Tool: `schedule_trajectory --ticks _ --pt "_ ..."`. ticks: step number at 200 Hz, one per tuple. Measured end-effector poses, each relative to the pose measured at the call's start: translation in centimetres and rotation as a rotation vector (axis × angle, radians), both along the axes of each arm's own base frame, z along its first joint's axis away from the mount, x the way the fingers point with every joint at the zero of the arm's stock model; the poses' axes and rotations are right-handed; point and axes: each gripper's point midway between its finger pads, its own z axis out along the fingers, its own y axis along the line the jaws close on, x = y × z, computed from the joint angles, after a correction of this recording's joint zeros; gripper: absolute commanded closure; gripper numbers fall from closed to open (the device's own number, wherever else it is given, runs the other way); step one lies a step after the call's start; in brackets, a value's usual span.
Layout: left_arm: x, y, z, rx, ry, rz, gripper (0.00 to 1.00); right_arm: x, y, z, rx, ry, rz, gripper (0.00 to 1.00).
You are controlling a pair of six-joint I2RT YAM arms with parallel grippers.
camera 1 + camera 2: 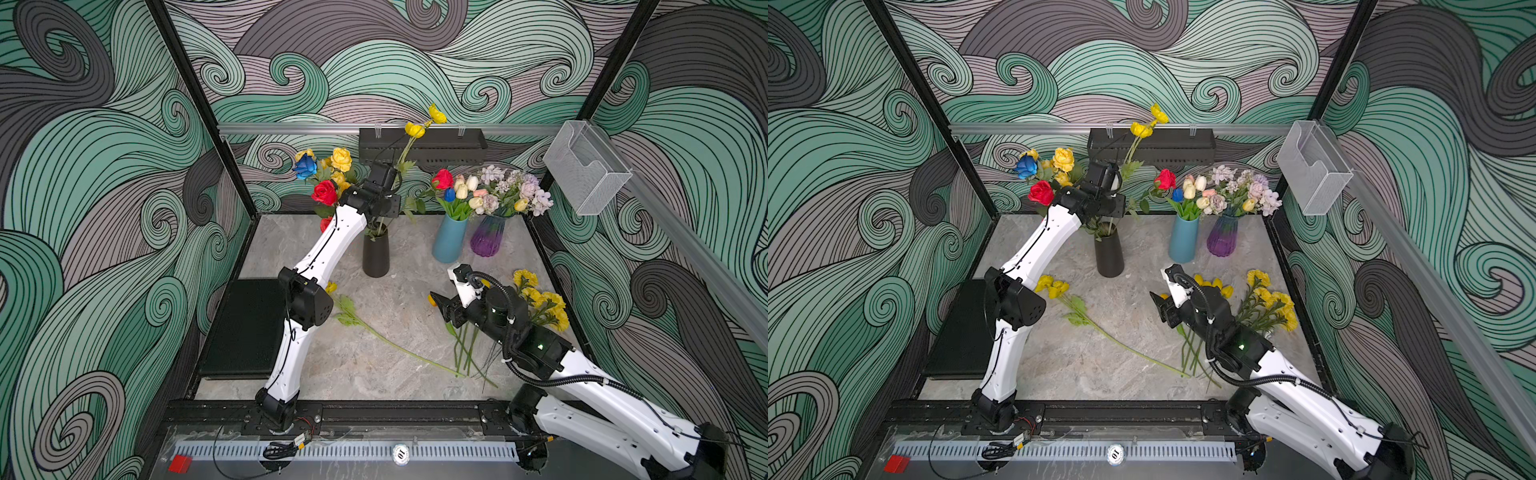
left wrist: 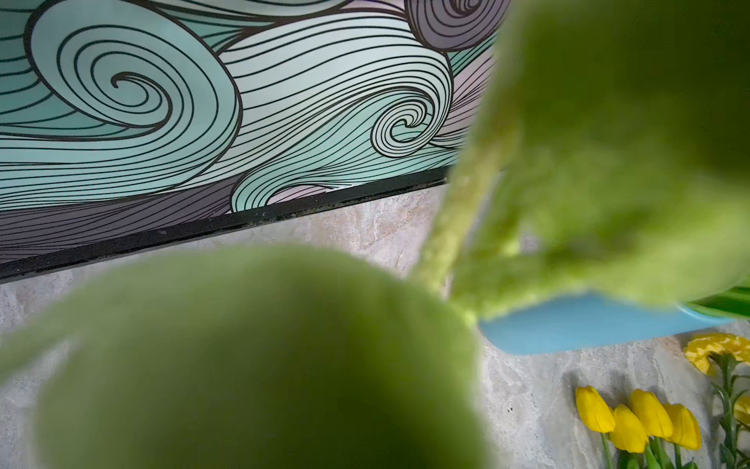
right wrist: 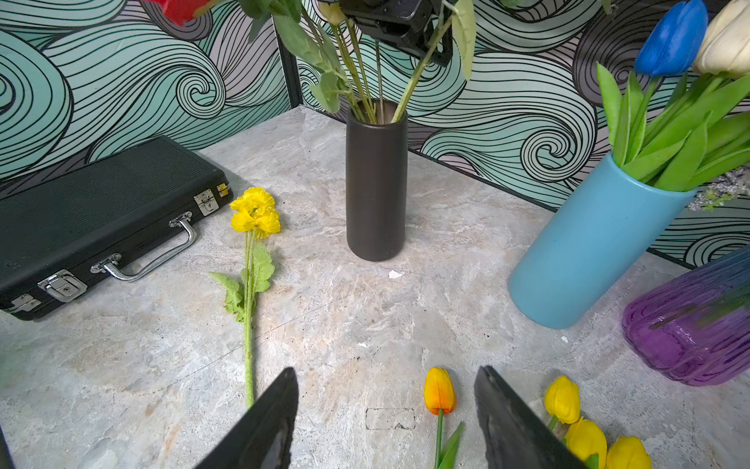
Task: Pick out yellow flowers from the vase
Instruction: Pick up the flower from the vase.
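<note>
The black vase (image 1: pixel 376 257) (image 3: pixel 376 182) holds yellow roses (image 1: pixel 341 159), red and blue roses and a tall yellow spray (image 1: pixel 415 129). My left gripper (image 1: pixel 392 183) (image 3: pixel 426 36) is at the spray's stem just above the vase mouth. Blurred green leaves fill the left wrist view, so its jaws are hidden. Other yellow flowers lie on the table: a ruffled one (image 3: pixel 255 211), tulips (image 2: pixel 637 418) and pom-poms (image 1: pixel 540 299). My right gripper (image 3: pixel 385 406) (image 1: pixel 440 303) hovers open and high over the table, with an orange-yellow tulip (image 3: pixel 440 390) lying below between its fingers.
A blue vase (image 1: pixel 449 241) with tulips and a purple glass vase (image 1: pixel 487 239) with pale blooms stand at the back right. A black case (image 3: pixel 101 211) lies at the left edge. A black tray (image 1: pixel 422 149) hangs on the back rail, and a clear box (image 1: pixel 586 166) on the right wall.
</note>
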Motion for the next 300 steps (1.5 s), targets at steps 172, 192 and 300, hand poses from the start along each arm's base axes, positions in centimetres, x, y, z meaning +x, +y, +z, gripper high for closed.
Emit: schedule_trajectory --ticks 172,192,300 --pt "-1.5 -0.5 4.6 0.004 -0.098 -0.052 0.90 0.1 0.1 -0.4 -0.007 0.009 0.000 0.31" --pt "-2.0 -0.6 6.0 -0.005 -0.128 -0.060 0.91 0.1 0.1 -0.4 -0.007 0.010 0.000 0.31" --pt "-5.3 0.0 13.9 -0.058 -0.280 -0.094 0.92 0.3 0.3 -0.9 -0.016 0.024 0.004 0.31"
